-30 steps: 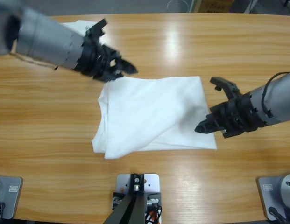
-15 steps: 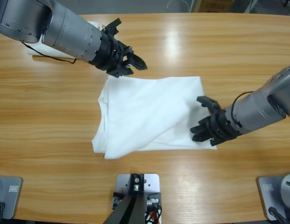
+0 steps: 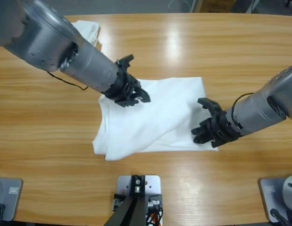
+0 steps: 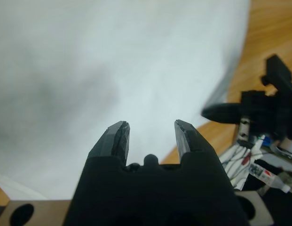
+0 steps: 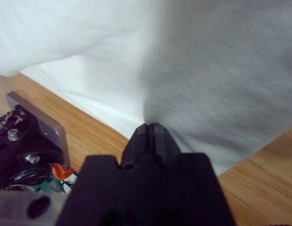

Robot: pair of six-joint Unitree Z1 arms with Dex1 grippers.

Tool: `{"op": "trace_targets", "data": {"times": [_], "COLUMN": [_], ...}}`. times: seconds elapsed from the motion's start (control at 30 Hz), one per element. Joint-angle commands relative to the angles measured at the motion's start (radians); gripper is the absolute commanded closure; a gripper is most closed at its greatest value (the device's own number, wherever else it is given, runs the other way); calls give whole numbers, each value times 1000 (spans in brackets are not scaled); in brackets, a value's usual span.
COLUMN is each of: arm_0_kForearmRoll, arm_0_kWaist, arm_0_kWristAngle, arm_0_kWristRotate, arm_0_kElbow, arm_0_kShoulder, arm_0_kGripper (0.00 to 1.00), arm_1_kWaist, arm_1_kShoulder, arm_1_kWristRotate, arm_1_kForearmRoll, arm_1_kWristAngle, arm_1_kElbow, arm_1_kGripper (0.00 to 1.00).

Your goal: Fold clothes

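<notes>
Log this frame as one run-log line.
task: fold clothes | left gripper: open, over white cotton T-shirt upper-left part | right gripper: shut on shirt's lower-right edge | second white garment: far left of wooden table
</notes>
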Motion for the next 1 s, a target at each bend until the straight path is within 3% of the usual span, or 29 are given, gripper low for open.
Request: {"op": "trace_targets", "data": {"times": [0.03, 0.13, 0.4, 0.5, 0.83, 0.93, 1.0], "arm_0_kForearmRoll": [12, 20, 55, 76, 89, 89, 89], "arm_0_kWaist": [98, 144, 224, 235, 314, 311, 287], "arm_0_kWristAngle": [20, 36, 142, 193, 220, 200, 192], "arm_0_kWristRotate": [4, 53, 109, 110, 141, 164, 179], "arm_0_kElbow": [-18, -16, -72, -102, -88, -87, -87], "arm_0_kShoulder": [156, 185, 223, 240, 192, 161, 151], "arm_0_kGripper": [610, 759, 773, 876, 851, 768, 774], "arm_1_kWaist": [-11, -11, -11, -11, -11, -11, -11], "arm_1_kShoulder": [27, 22, -31, -49, -14, -18, -83], "arm_1_kWristRotate": [7, 7, 6, 7, 15, 15, 14], "arm_1_kForearmRoll": [-6, -6, 19, 29, 33, 34, 73], "arm_1_kWristAngle": [-10, -9, -7, -7, -10, -10, -33], "arm_1_kElbow": [23, 25, 27, 27, 24, 23, 23], "arm_1_kGripper": [1000, 1000, 1000, 1000, 1000, 1000, 1000]}}
